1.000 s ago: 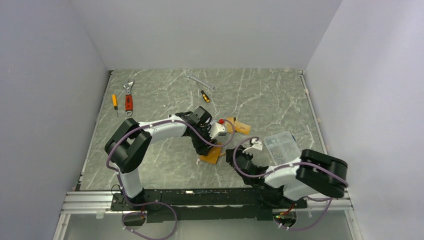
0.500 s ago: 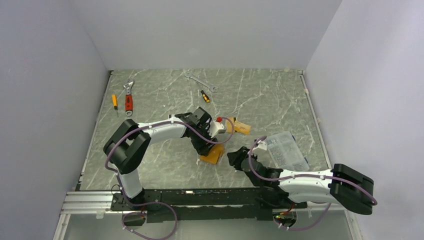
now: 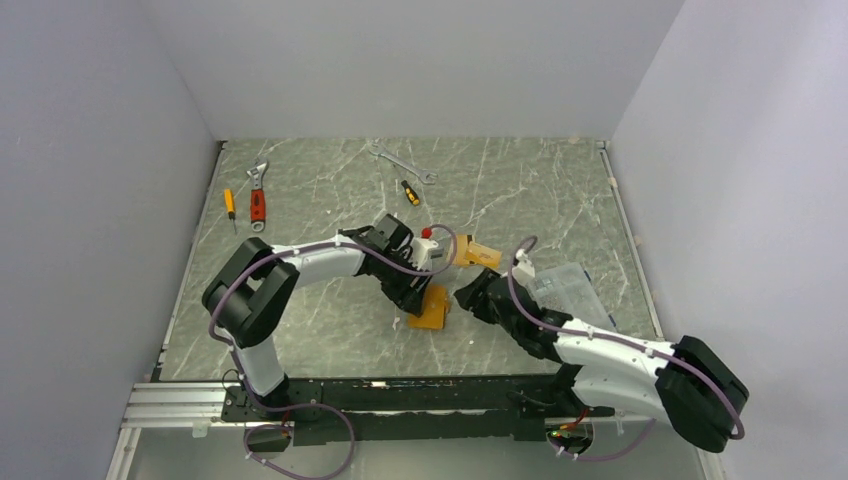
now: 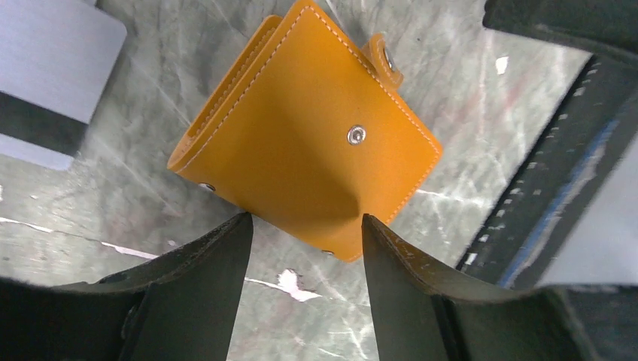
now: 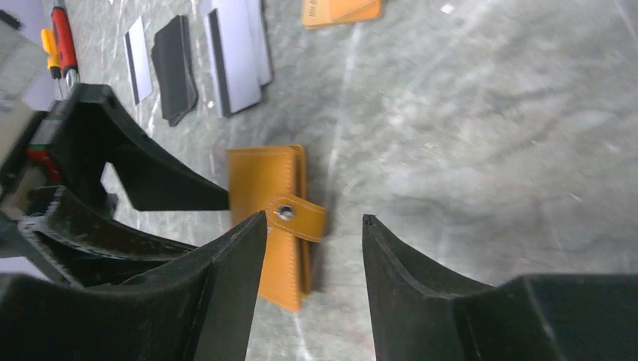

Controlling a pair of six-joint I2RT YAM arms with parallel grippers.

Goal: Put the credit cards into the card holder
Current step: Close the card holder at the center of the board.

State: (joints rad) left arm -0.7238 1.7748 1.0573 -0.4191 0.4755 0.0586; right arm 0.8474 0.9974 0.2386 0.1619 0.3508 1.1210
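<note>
Near the card holder (image 4: 308, 143), left fingers (image 4: 188, 293) and right fingers (image 5: 218, 301) gape.

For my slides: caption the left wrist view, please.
Left gripper open over the folded orange card holder on the marble table, a silver credit card beside it.

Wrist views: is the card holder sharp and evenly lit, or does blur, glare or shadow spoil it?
Left wrist: card holder sharp, stitching and snap crisp, no glare; the left claw's fingers dark and underexposed. Right wrist: holder slightly soft, the cards beyond it softer; right claw fingers nearly black silhouettes.
</note>
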